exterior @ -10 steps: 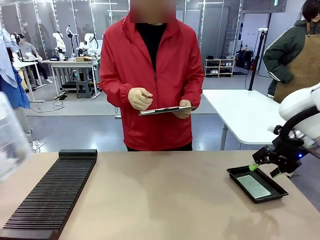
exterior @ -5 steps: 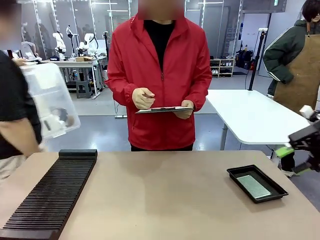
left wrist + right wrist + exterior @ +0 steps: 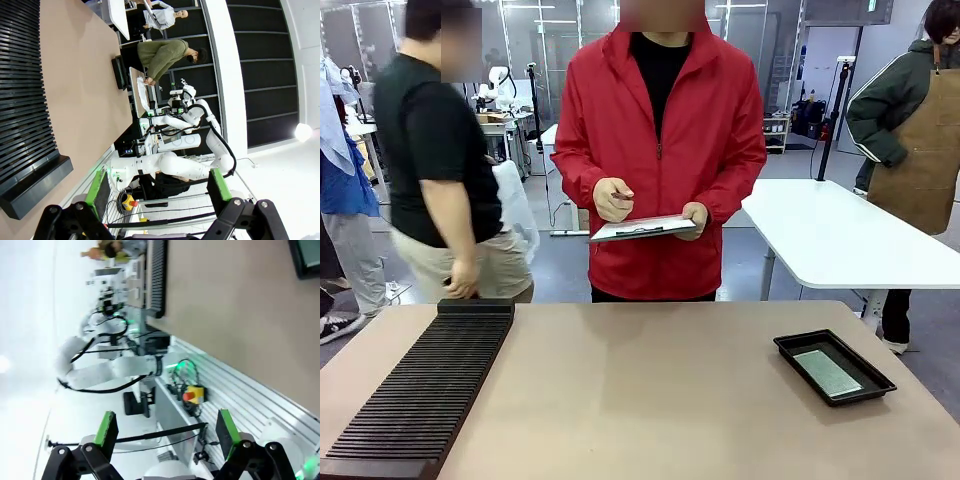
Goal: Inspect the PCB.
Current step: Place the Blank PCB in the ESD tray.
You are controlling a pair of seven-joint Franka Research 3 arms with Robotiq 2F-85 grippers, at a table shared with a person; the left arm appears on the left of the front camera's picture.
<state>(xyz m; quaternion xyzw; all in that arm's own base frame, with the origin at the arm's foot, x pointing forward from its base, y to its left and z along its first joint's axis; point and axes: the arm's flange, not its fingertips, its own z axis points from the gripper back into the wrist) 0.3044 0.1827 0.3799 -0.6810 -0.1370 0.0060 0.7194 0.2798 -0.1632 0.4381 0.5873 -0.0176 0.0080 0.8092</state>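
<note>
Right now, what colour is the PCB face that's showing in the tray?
Pale grey-green; the PCB lies flat in the black tray, clearest in the front view.

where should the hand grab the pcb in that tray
The PCB lies flat in the shallow black tray, its face flush with the floor. Probably best to come straight down from above and pinch across its two long edges, the narrower span, fingers slipping into the gaps beside the tray walls. A side approach looks blocked by the rim.

PCB (image 3: 827, 372) in tray (image 3: 790, 348), right side
</note>
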